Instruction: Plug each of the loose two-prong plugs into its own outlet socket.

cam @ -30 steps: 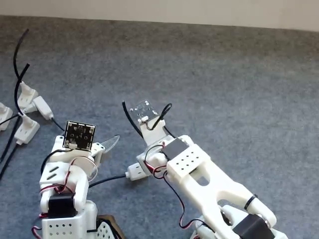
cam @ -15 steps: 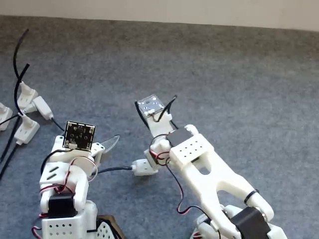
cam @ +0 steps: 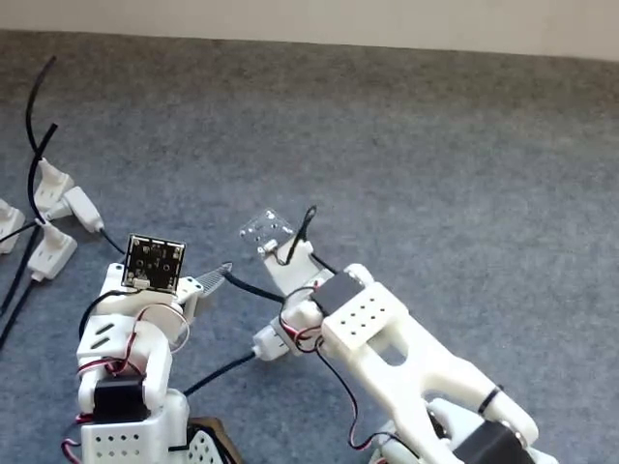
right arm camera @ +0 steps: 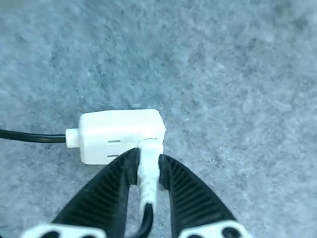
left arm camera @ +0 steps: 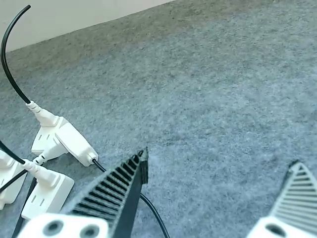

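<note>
In the right wrist view my right gripper (right arm camera: 147, 157) is shut on a small white plug (right arm camera: 148, 171). The plug's front end touches the slotted face of a white outlet block (right arm camera: 119, 135), and its prongs are hidden. The same outlet block (cam: 270, 340) lies on the carpet just under the right arm's wrist, with a black cord (cam: 215, 368) trailing from it. My left gripper (left arm camera: 218, 166) hangs open above bare carpet, nothing between its fingers. Its ribbed finger (cam: 215, 277) shows beside the left arm.
Several white outlet blocks and plugs with black cords lie at the far left (cam: 53, 184) (cam: 50, 252), also seen from the left wrist (left arm camera: 62, 141) (left arm camera: 44, 187). Grey carpet (cam: 455, 164) stretches open behind and to the right of both arms.
The right arm moved its wrist slightly forward and rightward, then came back and left. The outlet block shifted slightly with it, and the black cord now curves differently. The left arm kept still.
</note>
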`<state>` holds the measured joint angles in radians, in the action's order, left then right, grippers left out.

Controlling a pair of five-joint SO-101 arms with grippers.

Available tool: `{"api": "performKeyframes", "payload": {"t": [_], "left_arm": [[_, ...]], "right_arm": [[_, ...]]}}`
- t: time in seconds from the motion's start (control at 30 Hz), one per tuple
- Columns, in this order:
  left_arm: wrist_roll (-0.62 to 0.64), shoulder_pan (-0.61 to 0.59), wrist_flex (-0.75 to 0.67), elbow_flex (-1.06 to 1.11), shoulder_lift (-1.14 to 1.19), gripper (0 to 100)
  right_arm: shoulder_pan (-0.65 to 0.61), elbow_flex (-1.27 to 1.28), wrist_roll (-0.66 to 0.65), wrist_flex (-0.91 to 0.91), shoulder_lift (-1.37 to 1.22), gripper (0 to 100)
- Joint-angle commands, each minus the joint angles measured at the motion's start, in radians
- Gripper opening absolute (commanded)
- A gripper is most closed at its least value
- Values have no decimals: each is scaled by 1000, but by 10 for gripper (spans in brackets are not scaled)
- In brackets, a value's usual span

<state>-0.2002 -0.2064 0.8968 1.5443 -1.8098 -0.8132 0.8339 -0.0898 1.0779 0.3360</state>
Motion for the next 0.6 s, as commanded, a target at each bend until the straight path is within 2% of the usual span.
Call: {"api": "performKeyframes", "payload": {"t": [0.0,0.23,0.57], "left_arm": [[9,12,-6,-16,-10,404],[9,10,-6,-16,-10,404],[9,10,-6,-16,-10,404]], "right_arm": [[-16,-7,-15,-12,-59,4],[-15,54,-23,-242,-58,4],[-16,61,-64,-248,-68,4]]}}
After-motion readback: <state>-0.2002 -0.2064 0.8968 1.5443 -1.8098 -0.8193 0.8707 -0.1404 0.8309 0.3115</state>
